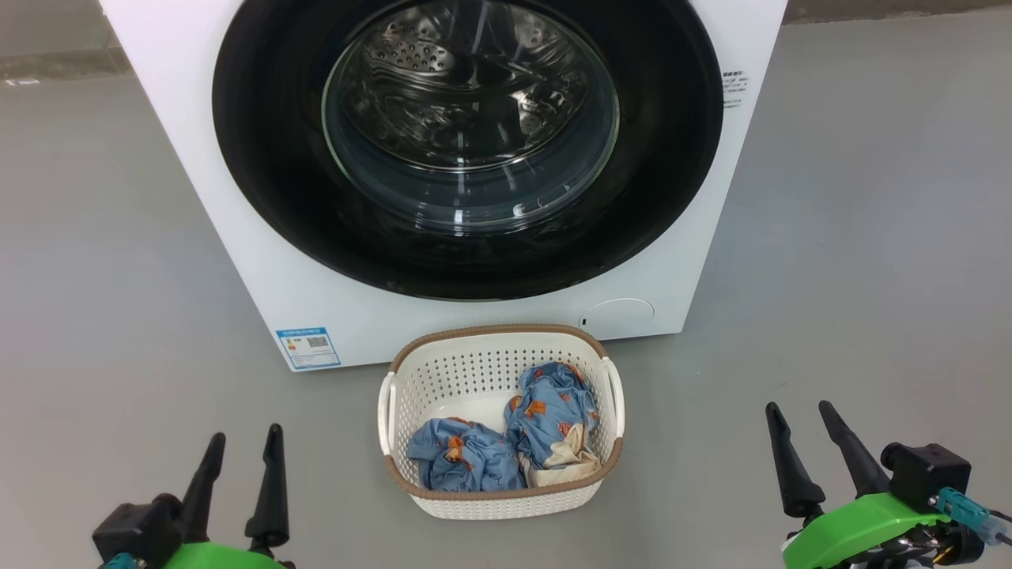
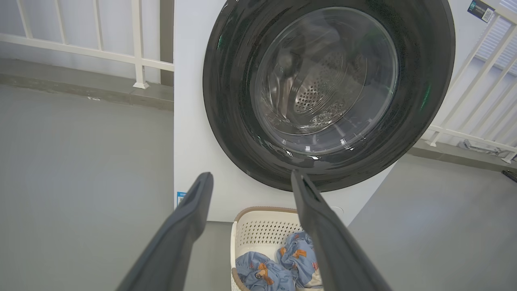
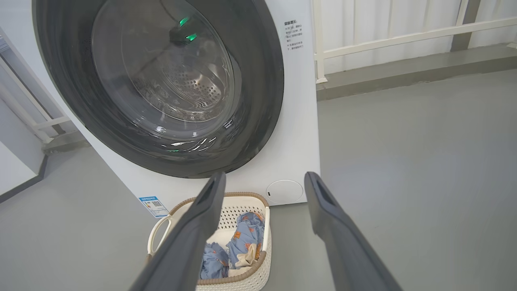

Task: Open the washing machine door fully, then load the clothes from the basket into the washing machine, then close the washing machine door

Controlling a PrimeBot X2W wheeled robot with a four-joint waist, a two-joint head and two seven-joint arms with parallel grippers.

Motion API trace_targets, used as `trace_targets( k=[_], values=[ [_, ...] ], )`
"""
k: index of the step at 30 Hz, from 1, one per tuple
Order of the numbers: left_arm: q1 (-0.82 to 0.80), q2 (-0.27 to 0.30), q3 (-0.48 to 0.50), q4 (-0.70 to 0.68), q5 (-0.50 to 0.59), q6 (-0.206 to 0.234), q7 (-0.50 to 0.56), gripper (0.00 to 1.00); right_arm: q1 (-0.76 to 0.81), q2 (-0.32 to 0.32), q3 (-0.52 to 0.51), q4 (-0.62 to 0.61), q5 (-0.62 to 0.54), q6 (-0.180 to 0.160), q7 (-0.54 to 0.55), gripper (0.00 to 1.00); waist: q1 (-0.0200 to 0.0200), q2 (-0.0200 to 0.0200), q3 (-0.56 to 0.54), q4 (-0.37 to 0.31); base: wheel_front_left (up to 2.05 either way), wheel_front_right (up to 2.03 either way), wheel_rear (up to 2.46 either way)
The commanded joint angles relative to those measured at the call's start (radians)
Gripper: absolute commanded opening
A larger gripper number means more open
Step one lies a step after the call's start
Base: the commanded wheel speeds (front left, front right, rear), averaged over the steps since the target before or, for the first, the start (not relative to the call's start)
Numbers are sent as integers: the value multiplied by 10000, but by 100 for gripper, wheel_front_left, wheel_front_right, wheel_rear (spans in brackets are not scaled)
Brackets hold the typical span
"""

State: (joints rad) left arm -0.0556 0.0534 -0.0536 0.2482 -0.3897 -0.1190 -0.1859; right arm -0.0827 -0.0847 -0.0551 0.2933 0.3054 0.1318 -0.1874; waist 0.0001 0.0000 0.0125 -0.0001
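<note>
Washing machine door noted shut, dead ahead, up behind the basket. Left pincer and right pincer both spread and empty, set low either side, about equally distant; latch edge not clearly made out.

We see a smooth matte grey floor spreading out below a low raised grey concrete kerb that runs along its far edge. On top of that kerb stands a white metal railing with slim upright bars, and one post foot is planted squarely on the kerb's flat top. Behind the kerb, through the bars, we make out a pale white wall with faint vertical folds. A small white scrap sits at the kerb's front edge. Farther along, just below the kerb, a small dark object lies on the floor. We cannot tell what it is.
</note>
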Motion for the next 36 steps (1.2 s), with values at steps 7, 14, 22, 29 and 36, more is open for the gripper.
trace_targets(
  k=[7, 14, 22, 29, 36],
  values=[
    [-528, 185, 218, -37, 1015, -57, -344, 100, -447, -69, 228, -310, -1079, -10, -335, 100, -1, 0, 2, 0, 0, 0, 0],
    [-595, 188, 226, 73, 1665, -47, -522, 100, -490, -86, 260, -316, -1736, -11, -510, 100, -1, 0, 16, 5, 0, 0, 0],
    [-657, 176, 223, 159, 2518, -26, -759, 100, -527, -76, 280, -386, -2576, -11, -743, 100, -1, 0, 39, 4, 0, 0, 0],
    [-666, 143, 266, 237, 2424, -16, -759, 100, -508, -27, 222, -411, -2453, -11, -743, 100, -1, 0, 47, -1, 0, 0, 0],
    [-671, 123, 286, 292, 2385, 6, -759, 100, -495, -1, 197, -416, -2400, -11, -743, 100, -1, 0, 57, -18, 0, 0, 0]
  ],
)
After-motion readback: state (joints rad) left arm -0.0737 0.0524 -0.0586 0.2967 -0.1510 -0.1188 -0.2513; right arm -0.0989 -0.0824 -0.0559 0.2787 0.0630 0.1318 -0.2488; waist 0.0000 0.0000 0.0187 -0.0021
